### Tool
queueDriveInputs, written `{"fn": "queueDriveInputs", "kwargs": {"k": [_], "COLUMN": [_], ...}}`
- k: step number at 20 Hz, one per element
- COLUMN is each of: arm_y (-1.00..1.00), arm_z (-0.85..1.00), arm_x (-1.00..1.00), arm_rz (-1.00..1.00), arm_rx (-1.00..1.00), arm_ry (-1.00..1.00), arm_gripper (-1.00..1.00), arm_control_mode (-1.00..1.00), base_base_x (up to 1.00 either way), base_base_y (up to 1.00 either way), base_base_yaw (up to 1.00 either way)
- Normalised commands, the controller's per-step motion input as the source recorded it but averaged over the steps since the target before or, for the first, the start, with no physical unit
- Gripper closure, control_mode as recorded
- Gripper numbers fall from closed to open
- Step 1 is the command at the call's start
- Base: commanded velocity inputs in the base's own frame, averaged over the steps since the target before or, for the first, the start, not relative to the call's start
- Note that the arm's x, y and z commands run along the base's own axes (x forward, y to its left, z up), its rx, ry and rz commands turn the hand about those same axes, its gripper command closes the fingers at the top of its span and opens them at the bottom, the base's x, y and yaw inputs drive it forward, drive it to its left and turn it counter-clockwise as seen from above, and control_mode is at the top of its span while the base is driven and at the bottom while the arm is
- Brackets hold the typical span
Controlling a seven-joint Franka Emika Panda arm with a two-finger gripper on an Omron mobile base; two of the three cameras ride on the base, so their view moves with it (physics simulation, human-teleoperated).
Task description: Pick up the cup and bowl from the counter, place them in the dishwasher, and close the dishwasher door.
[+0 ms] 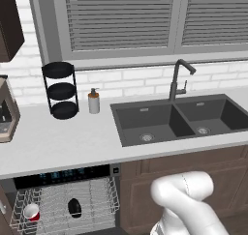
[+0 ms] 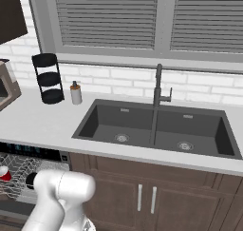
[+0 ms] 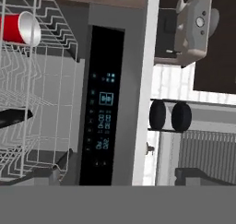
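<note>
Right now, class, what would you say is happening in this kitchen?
A white robot arm is loading the dishwasher. The red cup and the black bowl already lie in the pulled-out white wire rack, so the counter no longer holds them. The jaws stand open and hold nothing. The dishwasher is still open, so closing the door remains.
</note>
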Motion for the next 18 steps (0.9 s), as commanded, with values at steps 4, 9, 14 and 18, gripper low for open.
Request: {"fn": "queueDriveInputs", "kwargs": {"k": [4, 9, 14, 18], "arm_y": [0.49, 0.44, 0.36, 0.38], "arm_z": [-0.49, -0.87, -1.0, -1.0], "arm_x": [0.03, 0.0, 0.0, -0.07], "arm_rz": [0.0, 0.0, 0.0, 0.0], "arm_rx": [0.04, 0.08, 0.13, 0.15], "arm_ry": [-0.03, -0.14, -0.08, -0.02], "arm_gripper": [-1.0, -1.0, -1.0, -1.0], "arm_control_mode": [-1.0, -1.0, -1.0, -1.0], "base_base_x": [0.0, 0.0, 0.0, 0.0], "base_base_y": [0.0, 0.0, 0.0, 0.0], "base_base_yaw": [0.0, 0.0, 0.0, 0.0]}}
